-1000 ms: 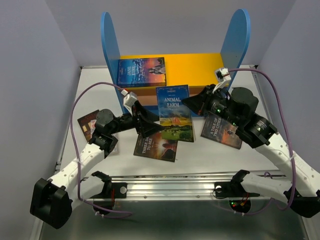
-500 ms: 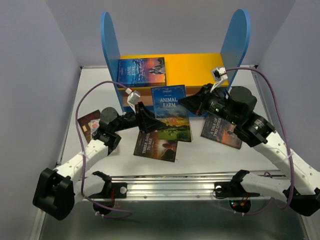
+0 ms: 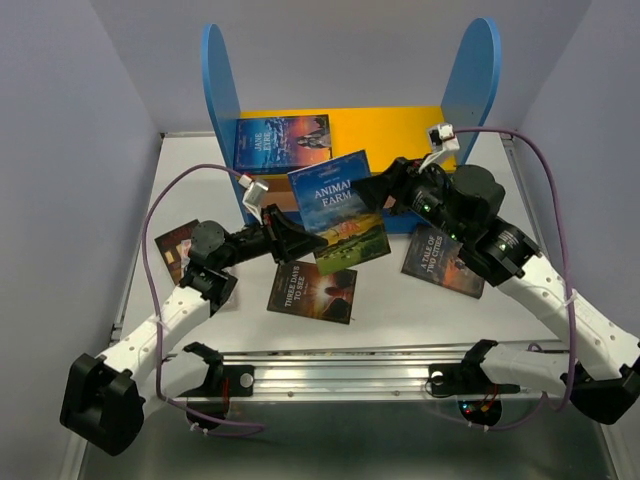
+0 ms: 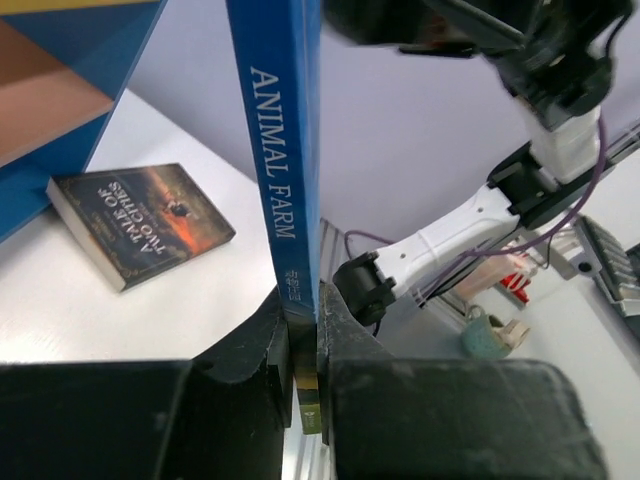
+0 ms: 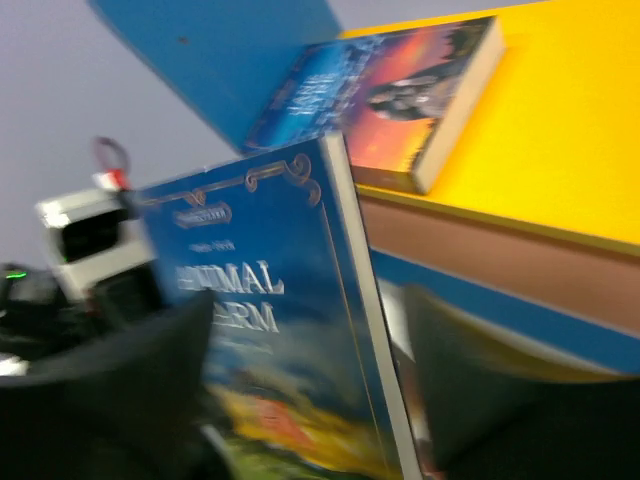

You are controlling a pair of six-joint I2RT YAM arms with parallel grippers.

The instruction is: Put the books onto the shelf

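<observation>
Top view: my L gripper (image 3: 300, 243) clamps Animal Farm (image 3: 335, 205) at its low spine corner, book aloft, long axis 11-to-5, shelf (image 3: 400, 125) at 12; R gripper (image 3: 385, 192) jaws gape astride its 3 o'clock edge.

The shelf (image 3: 220, 90) stands open between its two blue side panels. The right half of the yellow top board (image 3: 390, 130) is bare, while Jane Eyre (image 3: 283, 143) lies flat on the left half. Animal Farm (image 3: 338, 208) hangs tilted before the shelf's middle and blocks that way in. It has the left gripper (image 3: 315, 243) at its lower left edge and the right gripper (image 3: 365, 190) at its upper right. On the worktop (image 3: 400, 305), Three Days to See (image 3: 312, 292) and Tale of Two Cities (image 3: 442, 262) lie flat beneath the arms. A bare lane runs between them, and another along the near edge.
</observation>
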